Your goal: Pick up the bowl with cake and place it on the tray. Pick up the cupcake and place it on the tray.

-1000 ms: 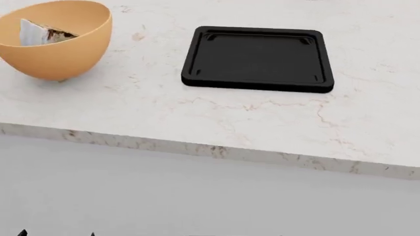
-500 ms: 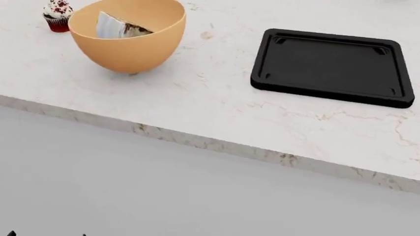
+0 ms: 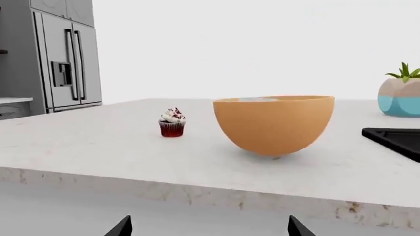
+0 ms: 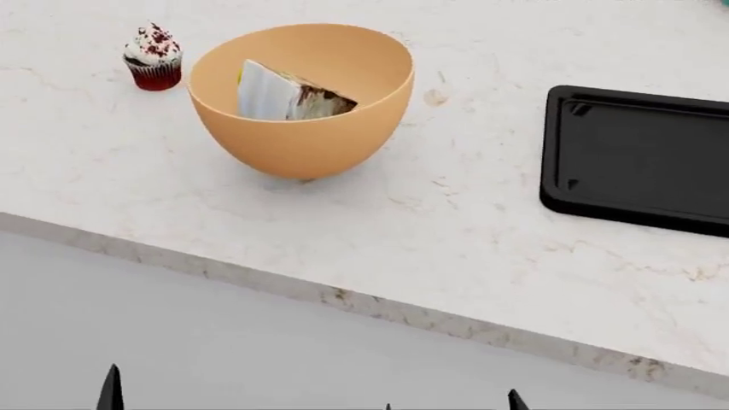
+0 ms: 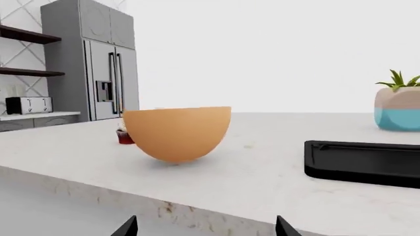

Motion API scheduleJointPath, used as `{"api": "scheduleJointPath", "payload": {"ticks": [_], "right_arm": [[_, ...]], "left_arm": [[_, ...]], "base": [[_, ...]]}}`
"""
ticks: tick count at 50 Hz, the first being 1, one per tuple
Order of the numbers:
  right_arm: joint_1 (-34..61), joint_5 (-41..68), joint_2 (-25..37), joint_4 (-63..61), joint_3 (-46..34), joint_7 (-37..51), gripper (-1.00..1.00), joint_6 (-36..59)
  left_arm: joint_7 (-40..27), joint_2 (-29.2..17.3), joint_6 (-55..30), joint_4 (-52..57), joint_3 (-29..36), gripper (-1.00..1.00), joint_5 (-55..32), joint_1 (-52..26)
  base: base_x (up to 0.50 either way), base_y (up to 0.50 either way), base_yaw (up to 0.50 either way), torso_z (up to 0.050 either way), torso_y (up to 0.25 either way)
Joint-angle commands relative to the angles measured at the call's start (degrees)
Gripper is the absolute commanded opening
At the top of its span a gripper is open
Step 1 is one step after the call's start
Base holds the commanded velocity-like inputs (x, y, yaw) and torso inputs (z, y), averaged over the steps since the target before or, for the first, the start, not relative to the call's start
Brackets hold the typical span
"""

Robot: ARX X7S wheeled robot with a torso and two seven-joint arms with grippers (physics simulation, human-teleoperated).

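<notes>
On the marble counter, the bowl holding the cake is sitting between the cupcake and the tray. Both grippers are waiting below the edge, fingertips spread wide, gripping nothing. The round bowl is risking tipping if pinched off-centre.

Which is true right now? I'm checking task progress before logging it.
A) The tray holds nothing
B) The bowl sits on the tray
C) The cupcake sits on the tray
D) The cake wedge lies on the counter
A: the tray shows only bare black surface, while the bowl with the cake and the cupcake stand apart on the counter.
</notes>
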Motion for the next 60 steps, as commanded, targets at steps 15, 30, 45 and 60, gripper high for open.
{"api": "scheduleJointPath", "payload": {"ticks": [15,30,45,60], "right_arm": [[22.2,18.8,11.6,-26.1,4.4,21.6,1.00,36.2],[20.7,22.8,13.9,-23.2,6.9,22.8,1.00,30.0],[19.0,18.9,16.0,-24.7,5.8,25.1,1.00,28.7],[17.0,16.9,17.4,-22.9,4.4,24.9,1.00,25.9]], "left_arm": [[-3.4,-5.5,-39.2,15.7,-11.5,1.00,-22.2,-23.6],[-4.3,-6.0,-39.0,16.4,-8.8,1.00,-23.1,-23.5],[-5.5,-6.7,-38.0,14.5,-6.2,1.00,-22.7,-23.8],[-5.5,-6.4,-36.9,11.4,-3.3,1.00,-22.4,-25.4]], "base": [[0.00,0.00,0.00,0.000,0.000],[0.25,0.32,0.00,0.000,0.000],[0.02,0.50,0.00,0.000,0.000],[-0.09,0.49,0.00,0.000,0.000]]}}
